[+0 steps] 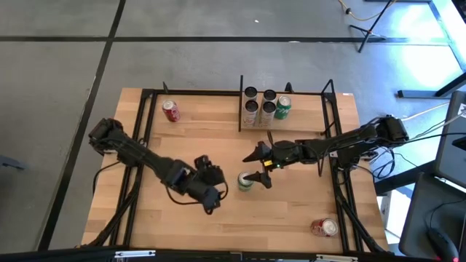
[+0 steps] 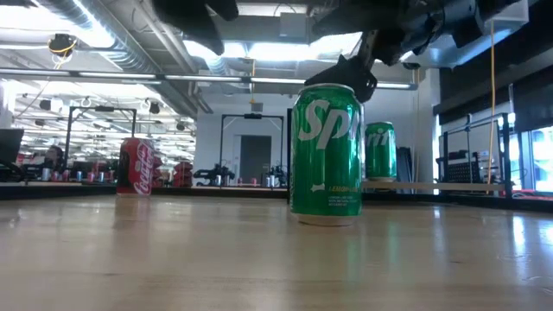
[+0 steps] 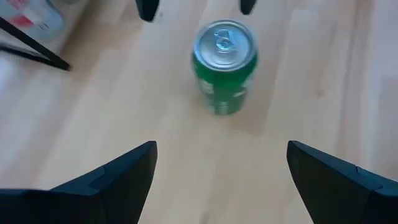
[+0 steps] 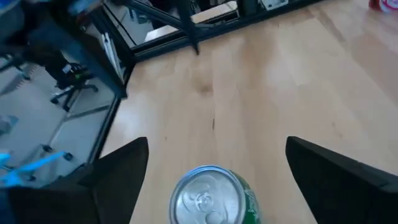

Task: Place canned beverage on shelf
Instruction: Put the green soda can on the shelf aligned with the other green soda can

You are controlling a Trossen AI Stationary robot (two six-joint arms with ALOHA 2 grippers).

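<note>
One green can (image 1: 246,182) stands upright between the right hand's (image 1: 256,167) spread fingers, untouched.

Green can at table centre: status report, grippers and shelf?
Right gripper open over green can. Left gripper open beside it. Shelf holds five cans. Path clear.

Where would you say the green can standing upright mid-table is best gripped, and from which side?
Grip the green can across its round side wall, about mid-height, coming from above: it stands upright with bare table around it, and the open right gripper hangs just over its lid, fingers either side.
</note>
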